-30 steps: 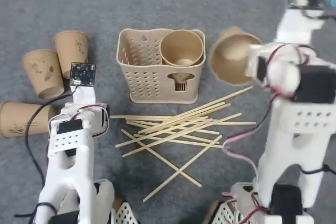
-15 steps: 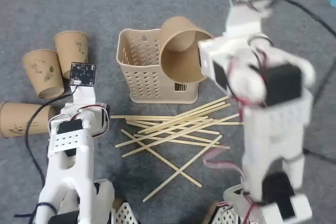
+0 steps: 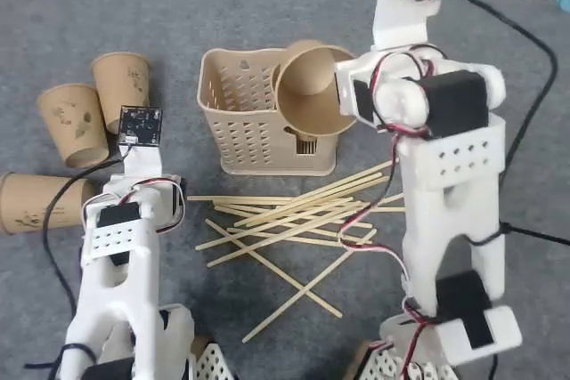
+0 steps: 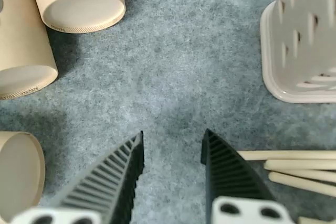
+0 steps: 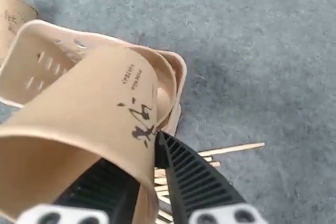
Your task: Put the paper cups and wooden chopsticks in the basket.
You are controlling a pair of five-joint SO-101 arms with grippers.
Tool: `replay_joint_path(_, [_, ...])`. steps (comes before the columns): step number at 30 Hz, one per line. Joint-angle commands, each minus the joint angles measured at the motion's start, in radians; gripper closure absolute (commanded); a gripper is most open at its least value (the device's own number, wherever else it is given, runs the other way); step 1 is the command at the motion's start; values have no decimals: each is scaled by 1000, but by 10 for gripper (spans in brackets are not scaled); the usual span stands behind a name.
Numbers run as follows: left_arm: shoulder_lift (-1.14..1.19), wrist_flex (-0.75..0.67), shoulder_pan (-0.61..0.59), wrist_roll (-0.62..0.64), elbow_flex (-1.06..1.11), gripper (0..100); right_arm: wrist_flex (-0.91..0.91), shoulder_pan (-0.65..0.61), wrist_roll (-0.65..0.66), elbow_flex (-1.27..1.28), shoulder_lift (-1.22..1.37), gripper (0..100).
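Note:
My right gripper (image 5: 150,148) is shut on the rim of a paper cup (image 5: 79,124), one finger inside the wall and one outside. This held cup (image 3: 312,91) is tilted on its side, mouth toward the camera, over the right half of the beige basket (image 3: 233,58). Another cup (image 5: 164,85) stands inside the basket right under it. Wooden chopsticks (image 3: 294,218) lie scattered on the carpet in front of the basket. Three more cups (image 3: 120,82) (image 3: 71,122) (image 3: 36,202) lie at the left. My left gripper (image 4: 172,139) is open just above bare carpet between those cups (image 4: 81,3) and the basket (image 4: 294,77).
Grey carpet (image 3: 499,42) covers the table, with free room right of the basket. The left half of the basket (image 3: 236,86) holds nothing visible. Chopstick ends (image 4: 286,166) lie close beside my left gripper's finger.
The right arm swung left, carrying the cup from beside the basket's right side to above its right half. The left arm stayed still.

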Motion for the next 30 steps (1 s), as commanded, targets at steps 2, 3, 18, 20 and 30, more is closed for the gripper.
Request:
replay_joint_path(2, [-5,3,0,-14,-36,826,-22,21,26,-38,67,990])
replay_joint_path(3, [-5,3,0,-14,-36,826,-22,21,26,-40,77,989])
replay_joint_path(18, [-5,3,0,-14,-36,826,-12,15,17,-147,4,705])
replay_joint_path(20, [-5,3,0,-14,-36,826,-12,13,17,-157,-48,718])
replay_joint_path(30, [-5,3,0,-14,-36,826,58,-74,20,-38,-328,978])
